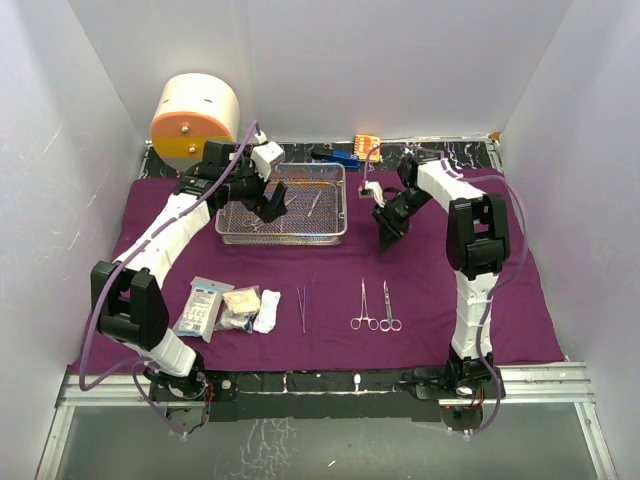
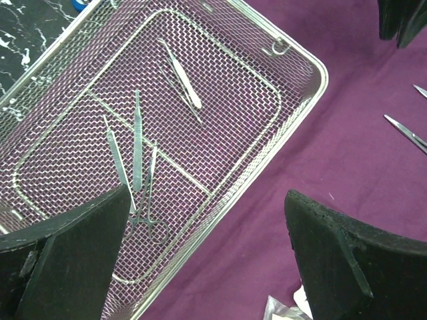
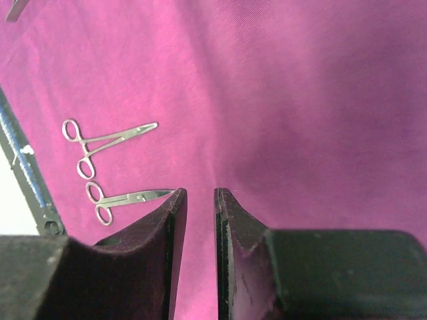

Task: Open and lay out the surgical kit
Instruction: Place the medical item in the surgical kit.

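Two slim steel forceps point(image 1: 364, 303) on purple cloth point(image 1: 330, 270)

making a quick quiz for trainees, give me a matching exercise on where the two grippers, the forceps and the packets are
1 left gripper
2 right gripper
3 two forceps
4 packets and gauze

A near-left on purple cloth
B side by side, cloth centre
C wide open above mesh tray
D jaws narrowly apart, empty, over bare cloth

Pairs: 1-C, 2-D, 3-B, 4-A
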`<state>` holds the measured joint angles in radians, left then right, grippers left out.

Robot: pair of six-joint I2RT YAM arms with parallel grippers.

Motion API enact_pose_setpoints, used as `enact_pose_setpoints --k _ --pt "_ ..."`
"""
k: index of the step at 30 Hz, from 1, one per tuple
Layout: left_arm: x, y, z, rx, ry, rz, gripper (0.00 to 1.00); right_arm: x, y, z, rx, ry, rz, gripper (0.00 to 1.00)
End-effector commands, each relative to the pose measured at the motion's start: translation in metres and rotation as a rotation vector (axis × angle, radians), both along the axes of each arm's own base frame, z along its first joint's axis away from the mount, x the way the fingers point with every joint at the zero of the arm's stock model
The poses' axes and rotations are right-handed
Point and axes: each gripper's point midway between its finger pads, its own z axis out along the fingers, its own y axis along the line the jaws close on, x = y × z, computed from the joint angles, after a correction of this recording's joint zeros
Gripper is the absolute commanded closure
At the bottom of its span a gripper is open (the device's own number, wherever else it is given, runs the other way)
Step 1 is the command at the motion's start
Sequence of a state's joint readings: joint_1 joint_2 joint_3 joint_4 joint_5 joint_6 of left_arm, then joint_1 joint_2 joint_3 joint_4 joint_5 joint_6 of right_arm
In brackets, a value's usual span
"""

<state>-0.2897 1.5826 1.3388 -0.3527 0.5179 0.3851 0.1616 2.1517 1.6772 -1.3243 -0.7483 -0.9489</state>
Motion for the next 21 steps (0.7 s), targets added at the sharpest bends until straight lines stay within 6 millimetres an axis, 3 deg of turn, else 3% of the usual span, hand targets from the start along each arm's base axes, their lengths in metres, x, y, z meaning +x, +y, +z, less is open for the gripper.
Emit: enact_pose_setpoints --k 1,7,11,15,21 --pt "0.012 0.008 0.000 0.018 -0.021 0.065 0.02 0.038 0.000 0.041 -0.017 -0.143 -0.061 0.77" --pt "0.028 0.018 -0.021 0.080 -0.002 0.141 0.02 0.066 0.001 0.093 -0.031 -0.277 -0.192 0.71" --pt "0.043 0.022 -0.037 0.106 0.008 0.180 0.06 0.078 0.004 0.112 -0.002 -0.358 -0.300 0.68" --pt "0.057 0.019 -0.053 0.133 0.018 0.165 0.12 0.075 0.005 0.118 0.024 -0.402 -0.371 0.64" --pt "0.073 0.001 -0.074 0.131 0.041 0.080 0.24 0.064 -0.001 0.089 0.027 -0.420 -0.447 0.61"
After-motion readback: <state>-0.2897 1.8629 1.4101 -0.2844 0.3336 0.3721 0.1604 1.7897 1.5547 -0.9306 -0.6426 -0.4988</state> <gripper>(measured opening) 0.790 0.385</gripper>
